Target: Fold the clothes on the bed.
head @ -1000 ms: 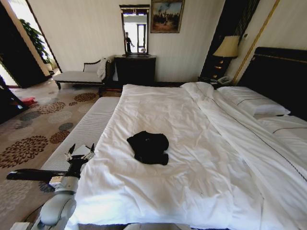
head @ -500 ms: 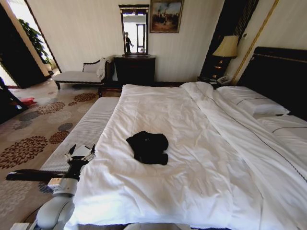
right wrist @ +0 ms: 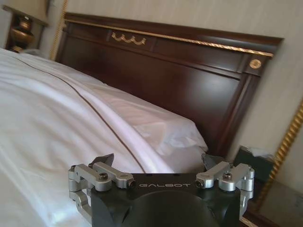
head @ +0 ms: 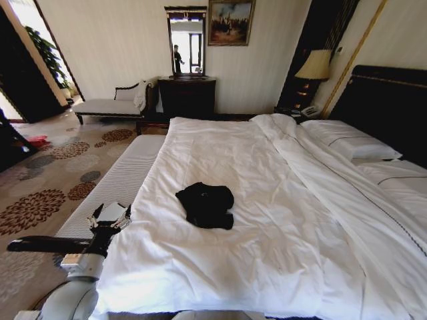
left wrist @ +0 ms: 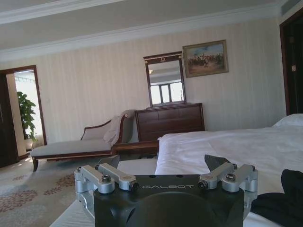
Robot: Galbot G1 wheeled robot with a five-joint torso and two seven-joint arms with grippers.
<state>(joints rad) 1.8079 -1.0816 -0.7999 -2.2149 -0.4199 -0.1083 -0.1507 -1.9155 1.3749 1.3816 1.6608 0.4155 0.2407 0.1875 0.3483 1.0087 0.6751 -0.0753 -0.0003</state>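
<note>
Centrally on the bed (head: pixel 280 200), toward its foot edge and nearer the left side than the right: one crumpled black T-shirt (head: pixel 205 204), lying alone on the white duvet, lettering not legible. Nothing in the way of containers apart from the bed itself, carrying that single garment plus white pillows (head: pixel 350 143) stacked at the headboard (head: pixel 390 107) end, exact count hard to tell.

Just off the bed's left foot corner: left gripper (head: pixel 109 215), fingers spread wide, holding nothing, well apart from the T-shirt; seen from the left wrist as two splayed metal fingers (left wrist: pixel 106 176) with the dark cloth (left wrist: pixel 281 201) at the frame's edge. Right gripper (right wrist: pixel 158 163) likewise wide open and empty, poised over the duvet near the pillows, facing the dark wooden headboard with gold trim.

Beyond the bed: one pale chaise (head: pixel 110 103), one dark dresser (head: pixel 188 97) with one mirror (head: pixel 187 41), one framed painting (head: pixel 231 22), one bedside lamp (head: pixel 315 67), patterned floral carpet (head: pixel 50 180), pale striped walls.
</note>
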